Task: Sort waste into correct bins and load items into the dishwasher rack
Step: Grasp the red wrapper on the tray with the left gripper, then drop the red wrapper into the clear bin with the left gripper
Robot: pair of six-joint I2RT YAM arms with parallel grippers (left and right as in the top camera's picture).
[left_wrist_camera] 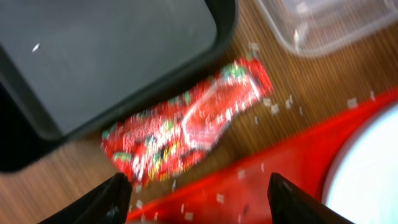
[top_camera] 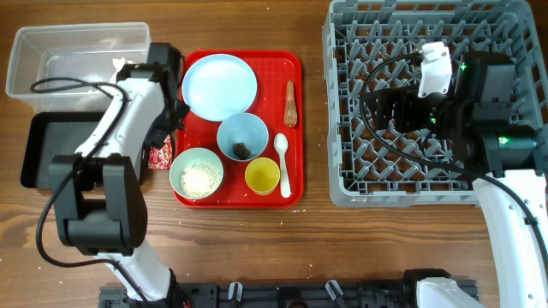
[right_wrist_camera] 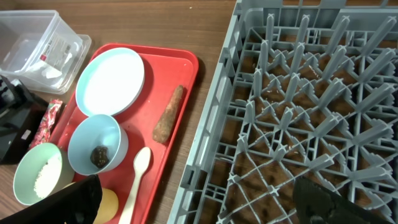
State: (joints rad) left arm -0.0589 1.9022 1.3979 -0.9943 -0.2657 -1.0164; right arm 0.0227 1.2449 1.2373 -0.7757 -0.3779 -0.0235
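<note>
- The left claw [left_wrist_camera: 199, 200] is hovering partly open over the wrapper [left_wrist_camera: 186, 127], which is lying on the counter [left_wrist_camera: 323, 93] between the black tray [left_wrist_camera: 93, 56] and the red tray [left_wrist_camera: 292, 162].
- The right claw [right_wrist_camera: 199, 208] is hanging wide open over the grey rack [right_wrist_camera: 298, 112].

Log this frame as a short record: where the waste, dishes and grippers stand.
wrapper: on table, between black tray and red tray
left gripper: open, above wrapper
right gripper: open, empty, above dishwasher rack
on red tray: light blue plate, light blue bowl, pale green bowl, yellow cup, white spoon, brown food piece
dishwasher rack: no dishes
</note>
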